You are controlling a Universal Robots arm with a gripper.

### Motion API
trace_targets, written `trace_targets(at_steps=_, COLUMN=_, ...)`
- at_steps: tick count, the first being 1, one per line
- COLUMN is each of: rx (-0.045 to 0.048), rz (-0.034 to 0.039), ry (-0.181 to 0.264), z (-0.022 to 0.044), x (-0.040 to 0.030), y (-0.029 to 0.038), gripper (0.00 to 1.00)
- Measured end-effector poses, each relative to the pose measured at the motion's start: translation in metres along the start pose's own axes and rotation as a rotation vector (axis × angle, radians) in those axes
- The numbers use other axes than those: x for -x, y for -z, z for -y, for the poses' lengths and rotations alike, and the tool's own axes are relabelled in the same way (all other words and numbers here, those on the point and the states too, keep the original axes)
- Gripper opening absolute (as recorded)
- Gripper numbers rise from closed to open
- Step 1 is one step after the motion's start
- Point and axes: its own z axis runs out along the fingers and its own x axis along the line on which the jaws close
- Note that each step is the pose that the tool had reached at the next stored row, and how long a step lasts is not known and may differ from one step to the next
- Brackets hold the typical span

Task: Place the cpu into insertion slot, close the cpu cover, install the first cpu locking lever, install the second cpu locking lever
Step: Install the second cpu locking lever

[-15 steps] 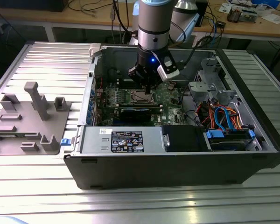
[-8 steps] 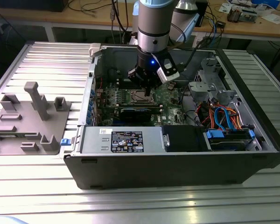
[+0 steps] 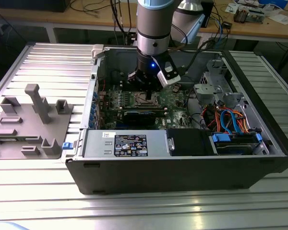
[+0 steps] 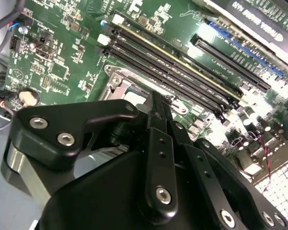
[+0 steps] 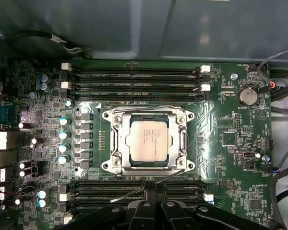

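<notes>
Gripper [image 3: 149,80] hangs low inside the open computer case [image 3: 182,167], over the green board [image 3: 175,98], close above the insertion slot [image 3: 147,98]. In the first wrist view its black linkage [image 5: 151,211] sits just beside the socket's edge; it is shut, but whether anything is clamped in it cannot be told.

Cpu [image 5: 149,140] lies flat in the insertion slot [image 5: 110,165], silver top showing. Cpu cover [image 5: 118,139] appears down, its frame around the chip with the chip showing through the window.

Levers: one thin wire arm [image 5: 149,106] runs along the far side of the socket, looks seated. Another lever [image 5: 134,190] angles out from the near corner toward the gripper, apparently not latched.

Judgement: placement and cover done; at least one lever left.

Grey fixture tray [image 3: 29,129] sits outside the case on the exterior view's left.
</notes>
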Motion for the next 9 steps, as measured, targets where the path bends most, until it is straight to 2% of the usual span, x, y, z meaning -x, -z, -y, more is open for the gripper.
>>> trace_targets(at_steps=3, rx=0.0024, rz=0.0, ry=0.0, z=0.0052, x=-0.0028, y=-0.0003, gripper=0.11)
trace_targets(at_steps=6, rx=0.0078, rz=0.0001, ry=0.0, z=0.0068, x=-0.007, y=-0.0012, gripper=0.11)
trace_targets(at_steps=7, rx=0.0124, rz=0.0001, ry=-0.001, z=0.0072, x=-0.0108, y=-0.0017, gripper=0.11)
trace_targets(at_steps=9, rx=0.0135, rz=0.0004, ry=-0.001, z=0.0073, x=-0.014, y=-0.0021, gripper=0.11)
